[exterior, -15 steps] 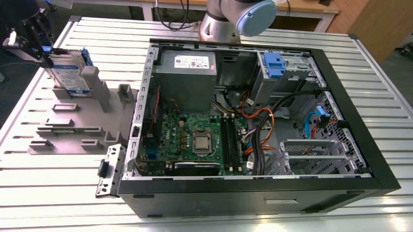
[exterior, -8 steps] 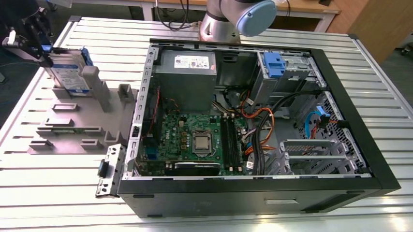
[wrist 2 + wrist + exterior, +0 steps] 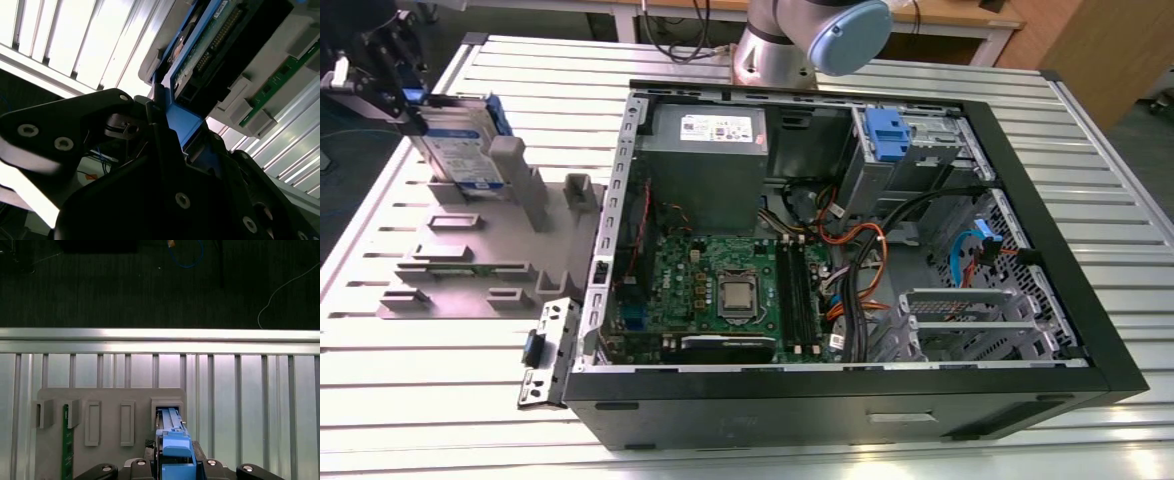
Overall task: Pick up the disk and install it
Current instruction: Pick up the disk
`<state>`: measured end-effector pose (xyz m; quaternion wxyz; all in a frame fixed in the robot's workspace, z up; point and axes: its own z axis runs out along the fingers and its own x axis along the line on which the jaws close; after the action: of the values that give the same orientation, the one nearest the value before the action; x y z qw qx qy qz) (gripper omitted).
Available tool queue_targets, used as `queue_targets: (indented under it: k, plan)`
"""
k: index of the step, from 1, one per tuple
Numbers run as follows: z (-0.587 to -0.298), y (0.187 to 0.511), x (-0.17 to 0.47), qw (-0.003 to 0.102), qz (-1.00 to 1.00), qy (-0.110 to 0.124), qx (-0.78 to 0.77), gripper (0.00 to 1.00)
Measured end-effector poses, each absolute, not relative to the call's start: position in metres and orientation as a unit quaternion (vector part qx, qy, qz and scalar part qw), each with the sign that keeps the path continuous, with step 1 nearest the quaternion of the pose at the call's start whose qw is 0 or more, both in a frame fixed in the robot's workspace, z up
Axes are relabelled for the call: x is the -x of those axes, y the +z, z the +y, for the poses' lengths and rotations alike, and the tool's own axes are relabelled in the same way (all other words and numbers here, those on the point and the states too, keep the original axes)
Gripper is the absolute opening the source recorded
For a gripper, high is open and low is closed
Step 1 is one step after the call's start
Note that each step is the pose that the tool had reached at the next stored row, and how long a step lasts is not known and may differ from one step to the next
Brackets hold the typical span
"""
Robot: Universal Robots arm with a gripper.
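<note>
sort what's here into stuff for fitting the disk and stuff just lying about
For the job: disk, gripper on it, grey stand holding it, open computer case.
Just there: green memory stick in the stand, grey box with white sticker, blue latch, orange cables.

At the exterior view's left you see the disk (image 3: pixel 458 145) standing nearly upright in a slot of the grey holder (image 3: pixel 467 265), with the claw (image 3: pixel 408 112) on its upper end. Beside the holder, on the slatted bench (image 3: pixel 1067 130), the open case (image 3: pixel 1107 330) lies on its side, motherboard (image 3: pixel 720 290) exposed, a blue latch (image 3: pixel 887 135) in its far bay. The arm (image 3: pixel 787 40) rises just beyond the case.
</note>
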<state>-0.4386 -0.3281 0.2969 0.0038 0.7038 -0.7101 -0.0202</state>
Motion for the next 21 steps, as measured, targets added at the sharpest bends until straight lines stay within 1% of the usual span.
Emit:
queue_targets:
  k: [21]
  plan:
    - [-0.3282,0.3029,0.4386,0.004,-0.71,-0.02,-0.704,0.37]
